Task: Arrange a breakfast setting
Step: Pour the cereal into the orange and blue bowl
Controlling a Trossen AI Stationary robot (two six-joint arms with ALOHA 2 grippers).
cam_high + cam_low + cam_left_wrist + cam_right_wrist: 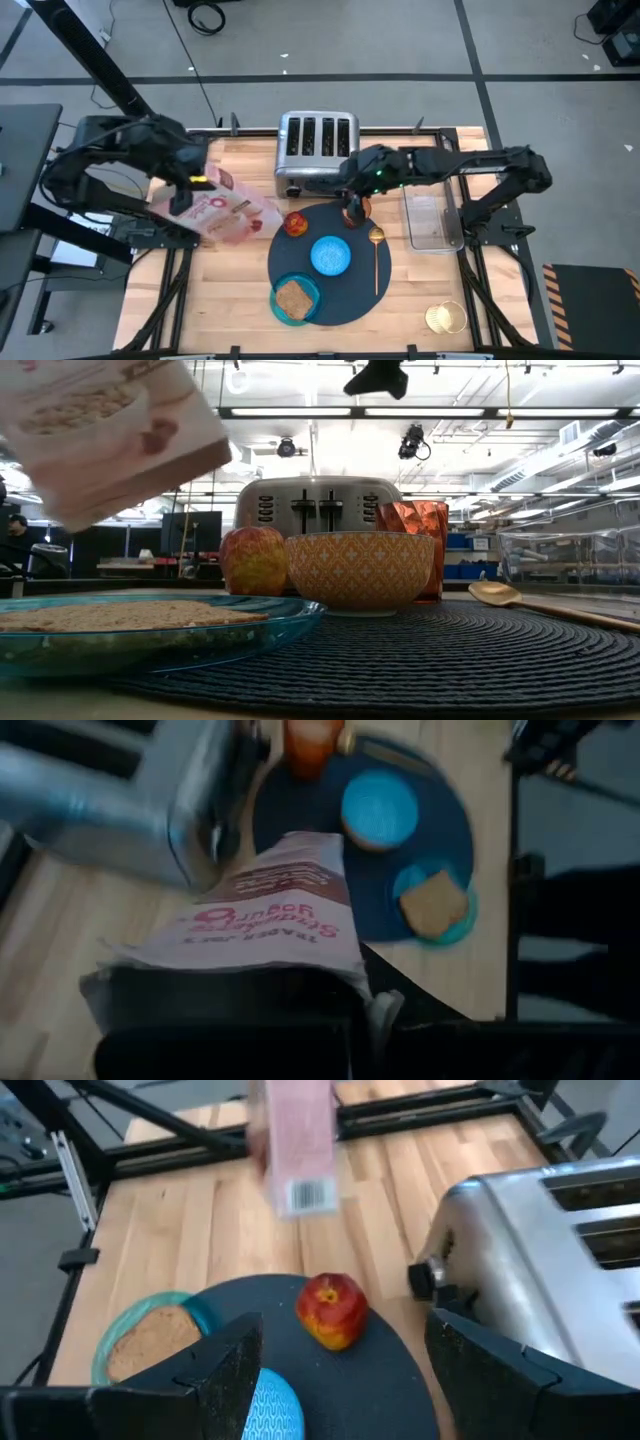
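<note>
While L jaws (190, 190) pinch pink cereal box (225, 212), R jaws (352, 208) spread over copper cup (412, 542).

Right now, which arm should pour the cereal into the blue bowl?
The left arm. Its jaws already hold the pink cereal box up in the air beside the mat, with the blue bowl nearby. The right arm has open jaws, over by the copper cup.

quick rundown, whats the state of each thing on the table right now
cereal box: lifted, tilted, held by left gripper
toast: flat on plate
bowl: upright on mat
fruit: resting on mat
cup: upright
spoon: flat on mat
toaster: slots empty
right gripper: open
</note>
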